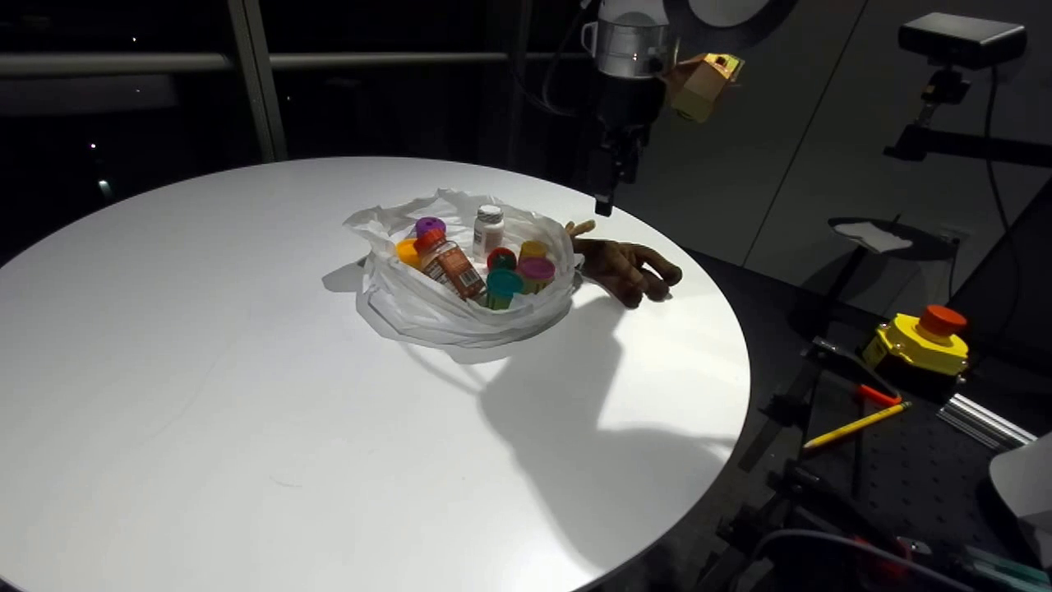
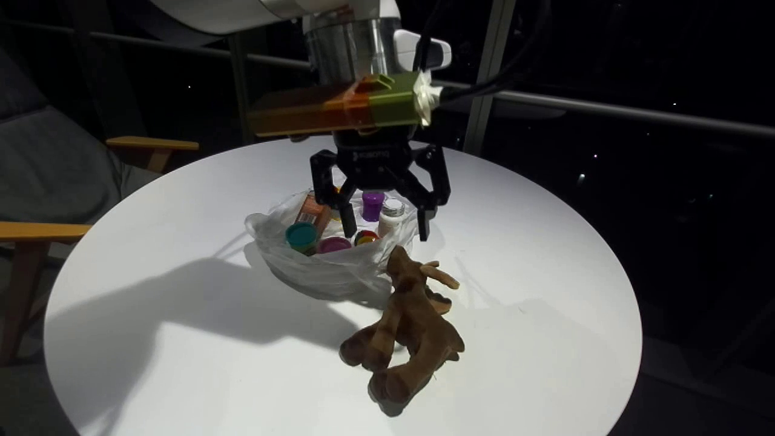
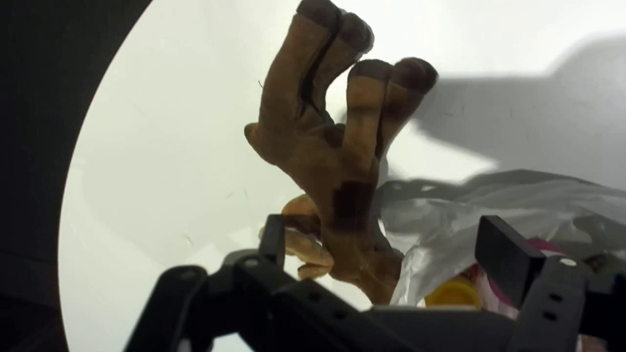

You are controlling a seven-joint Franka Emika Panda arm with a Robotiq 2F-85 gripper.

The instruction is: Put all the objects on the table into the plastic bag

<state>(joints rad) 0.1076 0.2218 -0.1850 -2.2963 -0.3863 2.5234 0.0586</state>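
Brown toy below the fingers, outside the plastic bag; fingers apart, nothing gripped.
It lies on its side on the desk, well below them: head and neck roughly under the gap, body running out from the fingers, away from the bag. Head points toward the bag, right by the rim (can't tell if touching); legs point outward. Long axis, head to hind feet, sits a bit skewed, and the fingers' closing line runs across it, so I'd guess little wrist turn. In the wrist view the bag-side finger overlaps the bag, so my call is to shift outward along the body before dropping, else I may pinch plastic.
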